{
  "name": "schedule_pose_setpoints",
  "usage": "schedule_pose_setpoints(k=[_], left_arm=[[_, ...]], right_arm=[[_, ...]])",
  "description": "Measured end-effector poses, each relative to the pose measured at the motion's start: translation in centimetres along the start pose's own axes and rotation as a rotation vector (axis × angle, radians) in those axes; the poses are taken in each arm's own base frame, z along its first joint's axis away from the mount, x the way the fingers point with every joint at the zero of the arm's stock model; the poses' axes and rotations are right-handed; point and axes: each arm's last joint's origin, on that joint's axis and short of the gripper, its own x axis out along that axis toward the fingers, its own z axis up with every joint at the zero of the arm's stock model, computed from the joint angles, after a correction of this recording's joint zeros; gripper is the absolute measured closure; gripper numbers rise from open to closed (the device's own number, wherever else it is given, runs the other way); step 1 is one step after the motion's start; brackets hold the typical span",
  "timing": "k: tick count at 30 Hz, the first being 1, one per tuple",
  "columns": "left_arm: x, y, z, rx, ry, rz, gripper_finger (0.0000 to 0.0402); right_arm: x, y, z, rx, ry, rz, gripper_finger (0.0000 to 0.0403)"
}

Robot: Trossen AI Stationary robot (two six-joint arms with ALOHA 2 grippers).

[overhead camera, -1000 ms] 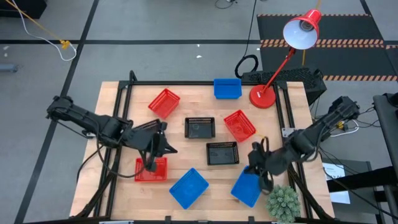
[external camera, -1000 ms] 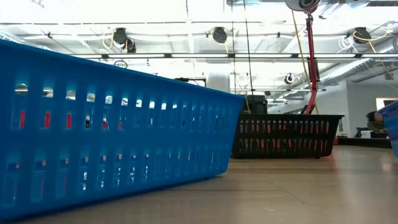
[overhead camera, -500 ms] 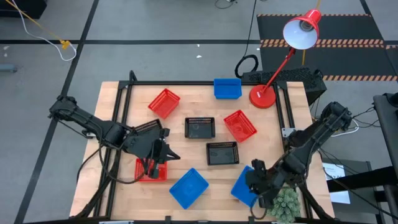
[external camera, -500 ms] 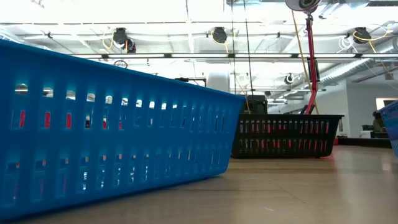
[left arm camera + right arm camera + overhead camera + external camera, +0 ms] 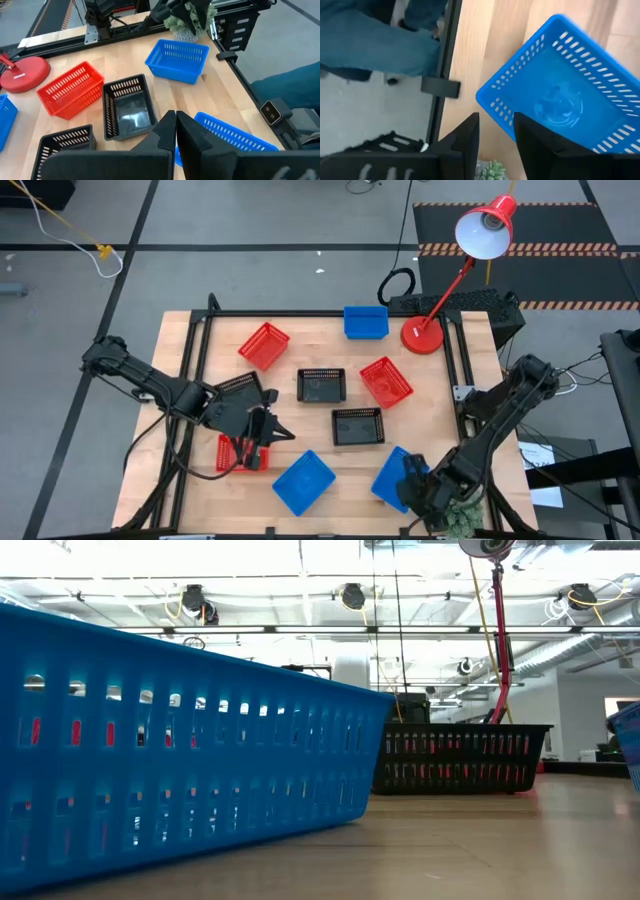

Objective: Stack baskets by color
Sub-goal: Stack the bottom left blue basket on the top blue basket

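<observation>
Several baskets lie apart on the wooden table (image 5: pixel 180 380). Red baskets sit at the back left (image 5: pixel 264 345), right of centre (image 5: pixel 385 382) and front left (image 5: pixel 243 453). Black baskets (image 5: pixel 321 385) (image 5: pixel 357 426) are in the middle. Blue baskets are at the back (image 5: pixel 366 322) and the front (image 5: pixel 303 482) (image 5: pixel 390 473). My left gripper (image 5: pixel 270 430) (image 5: pixel 175 116) hovers beside the front-left red basket, shut, nothing visibly held. My right gripper (image 5: pixel 410 477) (image 5: pixel 496 120) is open, just off the corner of the front-right blue basket (image 5: pixel 570 95).
A red desk lamp stands with its base (image 5: pixel 422 335) at the back right. A small green plant (image 5: pixel 462 518) sits at the front right corner beside the right arm. A person's blue-trousered leg (image 5: pixel 365 45) is just past the table's edge.
The right gripper has opened, lowered and moved toward the front right corner. The left gripper shifted slightly rightward, staying shut.
</observation>
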Motion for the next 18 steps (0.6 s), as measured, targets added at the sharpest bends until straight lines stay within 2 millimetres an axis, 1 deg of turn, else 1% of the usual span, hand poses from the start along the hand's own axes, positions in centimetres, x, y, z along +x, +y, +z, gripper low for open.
schedule_pose_setpoints(k=[3,8,13,18], left_arm=[[0.0,0.0,0.0,-0.001,-0.003,0.0,0.0385],[0.1,0.3,0.0,-0.006,-0.004,0.01,0.0385],[0.1,0.5,0.2,-0.013,-0.021,0.043,0.0385],[0.1,0.5,0.4,-0.018,-0.039,0.043,0.0385]], right_arm=[[0.7,0.2,-0.2,-0.034,0.032,-0.006,0.0267],[2.0,0.5,-0.5,-0.15,0.072,-0.023,0.0253],[3.3,0.6,-0.8,-0.266,0.121,-0.048,0.0257],[4.5,0.4,-0.9,-0.339,0.17,-0.076,0.0268]])
